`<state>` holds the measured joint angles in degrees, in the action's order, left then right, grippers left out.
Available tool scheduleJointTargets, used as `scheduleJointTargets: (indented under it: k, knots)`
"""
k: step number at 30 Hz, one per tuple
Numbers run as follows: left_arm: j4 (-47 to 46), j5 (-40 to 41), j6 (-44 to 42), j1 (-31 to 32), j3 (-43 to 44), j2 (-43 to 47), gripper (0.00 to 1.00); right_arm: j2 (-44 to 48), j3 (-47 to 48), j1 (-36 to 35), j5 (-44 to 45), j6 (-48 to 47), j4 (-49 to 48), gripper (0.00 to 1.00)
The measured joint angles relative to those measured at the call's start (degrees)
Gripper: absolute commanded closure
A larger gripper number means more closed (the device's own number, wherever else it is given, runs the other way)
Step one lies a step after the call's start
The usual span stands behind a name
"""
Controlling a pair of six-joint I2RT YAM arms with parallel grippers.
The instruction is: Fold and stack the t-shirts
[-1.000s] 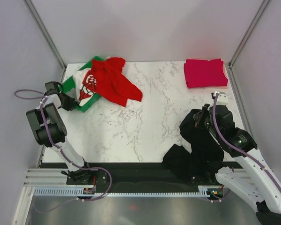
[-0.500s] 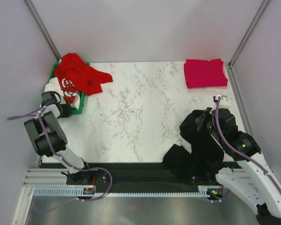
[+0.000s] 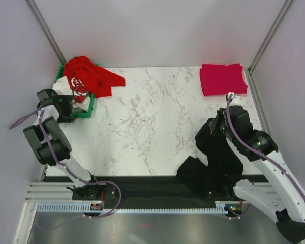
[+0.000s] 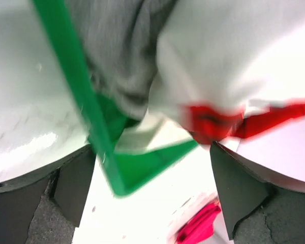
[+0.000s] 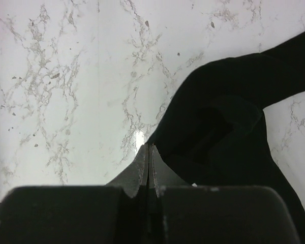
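A red t-shirt (image 3: 94,77) and a white t-shirt with a red print (image 3: 74,86) lie heaped in the green bin (image 3: 90,109) at the far left corner. My left gripper (image 3: 69,108) is open at the bin's near side. In the left wrist view the bin's corner (image 4: 137,170) lies between the spread fingers (image 4: 73,188), with the white t-shirt (image 4: 234,61) above it. The crimson-pink t-shirt (image 3: 222,79) lies folded at the far right. The black t-shirt (image 3: 213,150) is crumpled at the near right and hangs over the table's edge. My right gripper (image 5: 148,148) is shut beside the black t-shirt's edge (image 5: 218,137); no cloth shows between its tips.
The marble table top (image 3: 152,117) stretches between the bin and the black t-shirt. Metal frame posts (image 3: 51,38) rise at both far corners, with grey walls close on each side. The arms' bases and a rail (image 3: 142,203) run along the near edge.
The green bin with its shirts has been dragged left, back toward the far left corner. My left gripper has opened and let the bin go. The right wrist has shifted slightly away from me.
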<state>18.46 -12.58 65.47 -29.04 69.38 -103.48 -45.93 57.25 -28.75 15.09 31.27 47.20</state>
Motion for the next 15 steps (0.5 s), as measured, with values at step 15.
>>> scheduleJointTargets:
  k: [15]
  knots:
    - [7.7, -1.5, -15.1, -1.4, -21.5, 51.3, 0.04, -44.3, 85.9, -10.3, -8.1, -4.6, 6.3, 1.00]
